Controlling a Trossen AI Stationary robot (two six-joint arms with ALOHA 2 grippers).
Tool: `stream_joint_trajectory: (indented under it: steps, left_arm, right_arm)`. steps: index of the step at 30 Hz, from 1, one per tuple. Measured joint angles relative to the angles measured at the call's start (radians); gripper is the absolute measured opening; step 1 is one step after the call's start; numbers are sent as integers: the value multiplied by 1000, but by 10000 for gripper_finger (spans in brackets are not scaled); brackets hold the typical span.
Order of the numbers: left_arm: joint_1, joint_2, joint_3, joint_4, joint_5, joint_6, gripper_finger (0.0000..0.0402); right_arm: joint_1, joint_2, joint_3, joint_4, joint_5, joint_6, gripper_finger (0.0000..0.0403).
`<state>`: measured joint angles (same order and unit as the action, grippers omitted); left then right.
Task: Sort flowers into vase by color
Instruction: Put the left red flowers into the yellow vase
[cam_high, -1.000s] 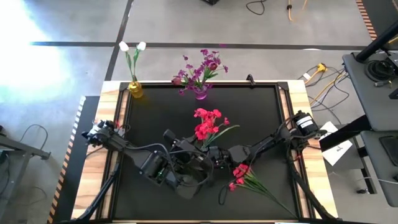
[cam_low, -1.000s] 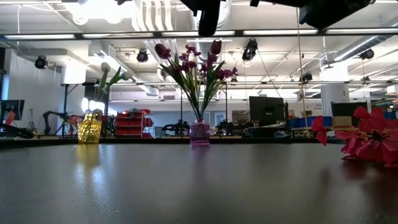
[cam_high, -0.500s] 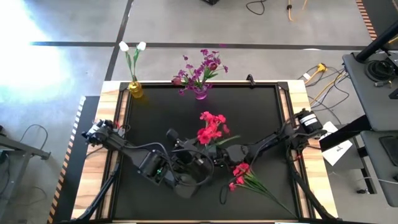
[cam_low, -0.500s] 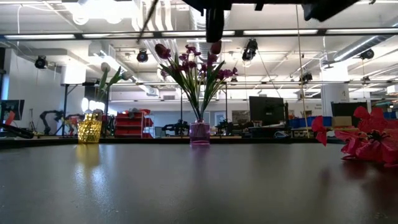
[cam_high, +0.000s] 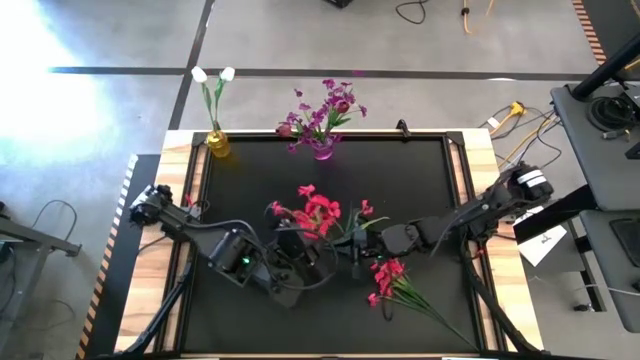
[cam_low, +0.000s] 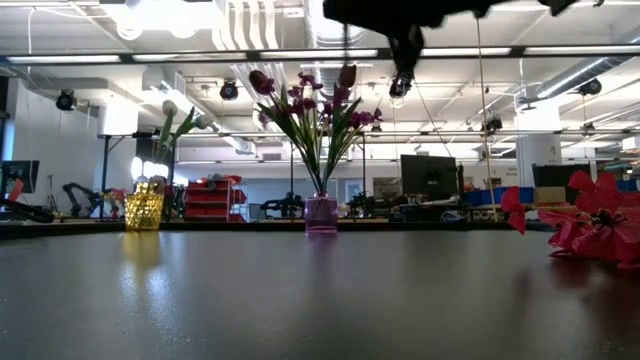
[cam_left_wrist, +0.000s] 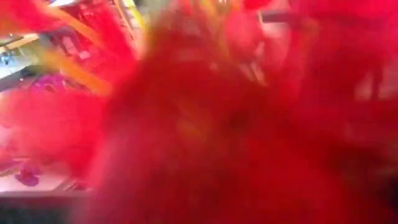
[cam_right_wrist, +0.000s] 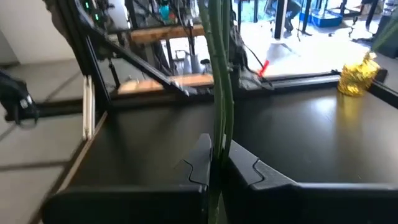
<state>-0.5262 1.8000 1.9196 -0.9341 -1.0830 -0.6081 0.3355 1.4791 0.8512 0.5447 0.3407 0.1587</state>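
Stems (cam_right_wrist: 219, 81) of the red spray (cam_high: 318, 212) sit pinched in the right gripper (cam_right_wrist: 217, 163), lifted mid-surface in front of the purple vase (cam_high: 322, 150). Left gripper (cam_high: 300, 262) is beside it; I cannot tell its fingers. Another red spray (cam_high: 390, 281) lies nearer the front.

Table centre blocked; far half open.

The middle of the table (cam_high: 420, 170) near the front edge is occupied by both arms, with the left gripper (cam_high: 300, 262) and right gripper (cam_high: 357, 252) close together under a lifted red spray (cam_high: 318, 212). Passage at the front right corner is barred by a second red spray (cam_high: 392, 283) lying flat. At the far edge, a purple vase (cam_high: 322, 150) and a gold vase (cam_high: 218, 145) stand; bare mat is left between them and the arms.
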Motion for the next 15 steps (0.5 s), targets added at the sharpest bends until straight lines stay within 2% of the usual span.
stream_joint_trajectory:
  steps: [4, 7, 11, 15]
  left_arm:
    - [5, -1, -84, 47, 52, 20, 143]
    - [12, -16, -149, 142, 81, 40, 143]
    - [29, -52, -269, 369, 155, 169, 143]
    - [70, -103, -430, 669, 322, 316, 143]
  right_arm:
    - [0, -71, -80, -18, 0, 4, 12]
    - [0, -103, -124, -16, 0, 4, 12]
    - [0, -121, -158, -13, 1, 4, 12]
    - [0, -123, -177, -15, 1, -1, 12]
